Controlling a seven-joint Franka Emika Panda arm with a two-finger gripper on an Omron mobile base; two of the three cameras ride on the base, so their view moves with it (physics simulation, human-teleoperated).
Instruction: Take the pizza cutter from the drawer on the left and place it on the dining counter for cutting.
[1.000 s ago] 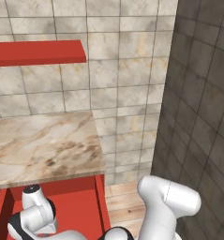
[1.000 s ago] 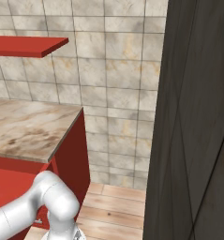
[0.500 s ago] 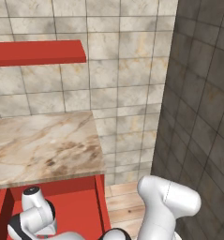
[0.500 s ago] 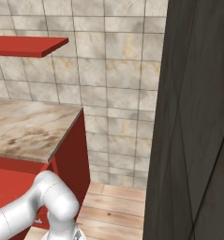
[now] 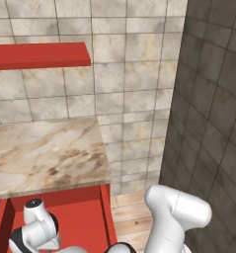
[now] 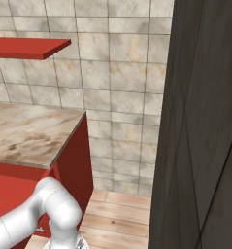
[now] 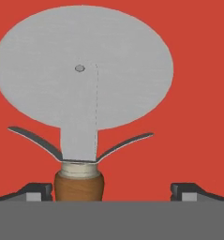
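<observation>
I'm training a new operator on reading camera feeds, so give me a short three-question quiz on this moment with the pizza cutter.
1. True or false: the gripper has closed on the pizza cutter.
2. What colour is the drawer floor under the cutter? A) red B) beige C) grey
3. Fill in: the cutter's brown handle sits nearer the ____ fingertip in the hand view.

Key: 1 false, the jaws stand open on either side of the handle. 2 A. 3 left.
</observation>
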